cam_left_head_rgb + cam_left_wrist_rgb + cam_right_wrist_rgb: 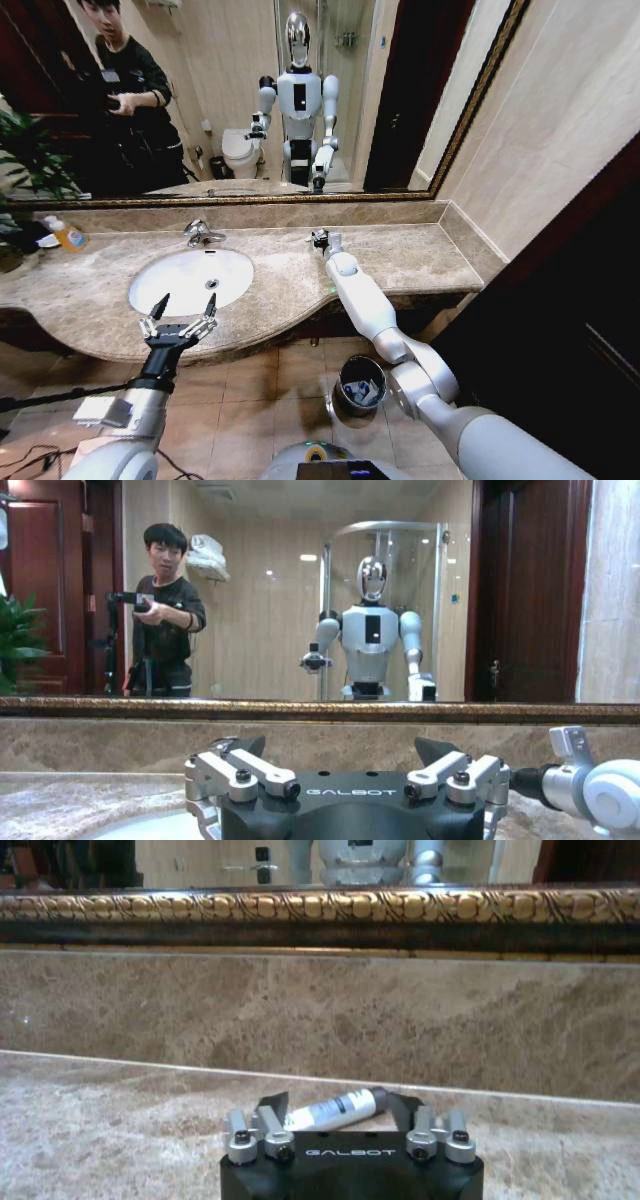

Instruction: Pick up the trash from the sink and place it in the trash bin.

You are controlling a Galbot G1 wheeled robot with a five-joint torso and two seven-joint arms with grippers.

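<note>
One small tube (335, 1111) lies between the fingers of the right claw (340, 1114), low centre in the right wrist view: white body, dark printed band, dark end. Claw looks about half open around it; whether the pads actually touch the tube I cannot tell. In the head view this right claw (322, 240) sits just right of centre, on the marble worktop (400, 255) close to the back wall under the mirror.

Handling, judged: tube is light, fairly stiff, smooth-skinned and round, so it may roll or squirt out under a pinch. Best hold is across the middle of the body, fingers square to its length, gentle squeeze.

Left claw (180, 313) is spread wide and empty, lower left in the head view, over the front lip of the worktop just before the sink (190, 280). Basin looks bare from here.

Trash bin (360, 385) stands on the floor, lower centre, beside the right arm's elbow, something blue-white already inside.

Around: faucet (203, 234) behind the sink; soap bottle (66, 235) far left. Back wall crowds the right claw's lift path; otherwise nothing lies near the tube.
</note>
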